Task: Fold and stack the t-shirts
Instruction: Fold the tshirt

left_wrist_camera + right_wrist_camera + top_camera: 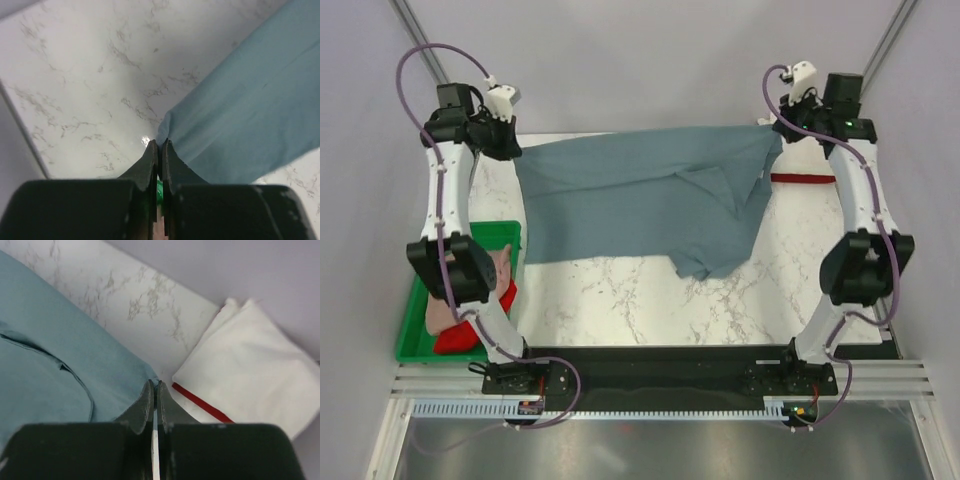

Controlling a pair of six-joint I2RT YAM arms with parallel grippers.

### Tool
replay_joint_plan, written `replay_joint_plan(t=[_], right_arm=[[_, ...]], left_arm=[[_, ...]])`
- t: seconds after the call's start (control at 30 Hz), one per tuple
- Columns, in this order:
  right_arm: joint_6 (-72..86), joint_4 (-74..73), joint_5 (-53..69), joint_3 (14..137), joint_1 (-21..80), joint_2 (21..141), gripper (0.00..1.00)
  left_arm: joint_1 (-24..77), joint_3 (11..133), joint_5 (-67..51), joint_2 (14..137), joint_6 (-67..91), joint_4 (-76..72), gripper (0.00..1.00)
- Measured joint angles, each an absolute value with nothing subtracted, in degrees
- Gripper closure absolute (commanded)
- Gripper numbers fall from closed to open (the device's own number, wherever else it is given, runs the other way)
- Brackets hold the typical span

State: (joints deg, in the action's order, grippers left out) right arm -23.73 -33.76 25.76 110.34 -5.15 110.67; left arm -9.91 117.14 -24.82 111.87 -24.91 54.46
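Note:
A slate blue-grey t-shirt [640, 195] is held up over the far half of the marble table, its right part folded over itself. My left gripper [516, 150] is shut on its far left corner [167, 125]. My right gripper [772, 125] is shut on its far right corner [150, 376]. A folded white t-shirt [250, 365] lies on a folded red one [202, 401] just right of my right gripper; in the top view the red edge [802, 178] and some of the white show. Pale pink [500, 268] and red [460, 340] shirts lie in the green tray.
The green plastic tray [415, 335] stands at the table's left edge under my left arm. The table's far edge [640, 133] meets a grey wall just beyond both grippers. A black bar [660, 360] runs along the near edge.

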Motion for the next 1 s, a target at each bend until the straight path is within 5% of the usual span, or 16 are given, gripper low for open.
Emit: replay_joint_plan(t=[0.47,0.77,1.0], right_arm=[[-24.8,-34.9,24.3,96.2,-10.5,71.2,1.0],[-27.3,-40.4,21.6,95.4,-10.5,49.2,1.0],[-27.9,-42.6,20.0,104.7,-10.5,45.4,1.0]], left_arm=[[-10.8,92.2,-25.8,71.9,-25.1,48.3,0.98],[-10.9,90.4,-22.0,53.5,-25.2,47.5,0.98],[-10.9,93.4,-19.5,46.5,-25.6,47.4,0.98]])
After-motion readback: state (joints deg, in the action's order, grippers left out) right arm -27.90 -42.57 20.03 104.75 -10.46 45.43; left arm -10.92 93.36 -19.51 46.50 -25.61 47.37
